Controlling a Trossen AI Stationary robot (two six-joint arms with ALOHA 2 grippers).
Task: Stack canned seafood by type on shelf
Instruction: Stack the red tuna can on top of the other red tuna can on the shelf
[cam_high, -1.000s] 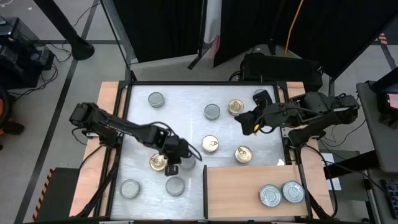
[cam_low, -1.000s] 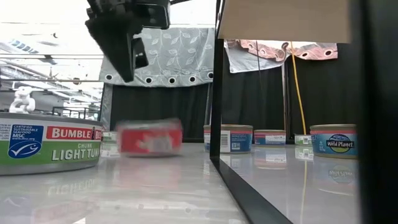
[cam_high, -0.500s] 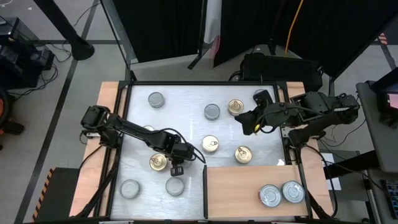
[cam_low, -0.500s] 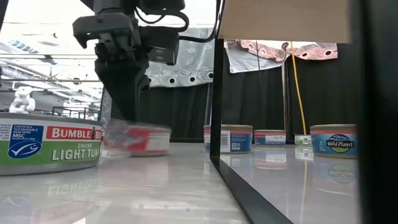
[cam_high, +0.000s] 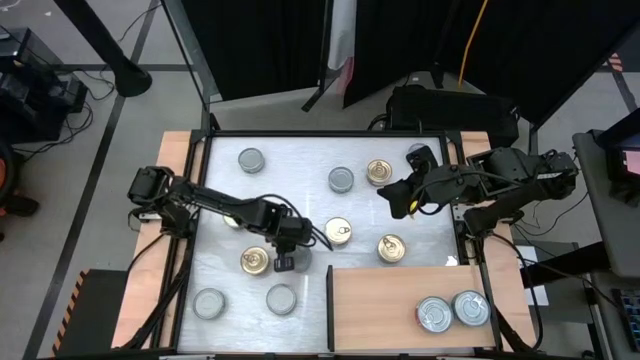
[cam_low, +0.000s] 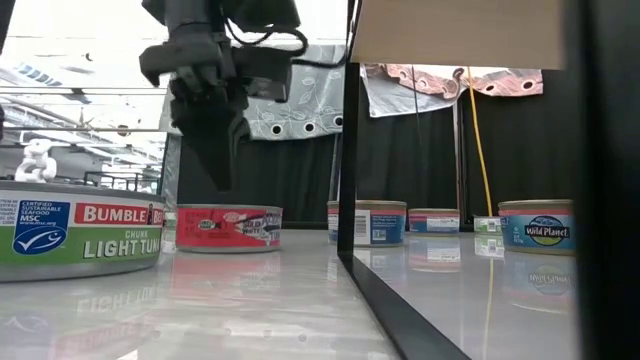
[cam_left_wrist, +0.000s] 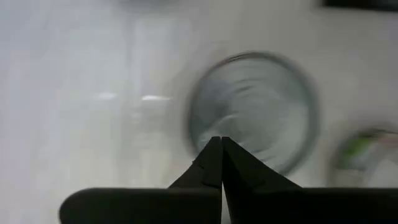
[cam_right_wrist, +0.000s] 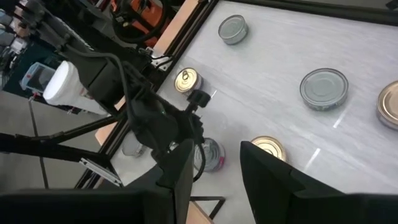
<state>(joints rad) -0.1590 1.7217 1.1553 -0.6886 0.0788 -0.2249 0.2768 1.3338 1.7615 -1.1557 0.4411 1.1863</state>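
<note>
My left gripper is shut and points steeply down, its tips above the white table between a gold-topped tin and a silver-topped tin. That tin has a red side. The gripper's tips hold nothing. My right gripper waits open, high over the table's far right. Two silver-topped tins stand side by side on the wooden shelf at the near right.
More tins stand loose on the table: silver tops and gold tops. A green-labelled tin sits close in the low view. The shelf's left half is bare.
My left gripper has come down toward the table and drawn a little toward the far edge, staying shut. The red-sided tin showed blurred and shifted a little sideways in the low view; it now stands still.
</note>
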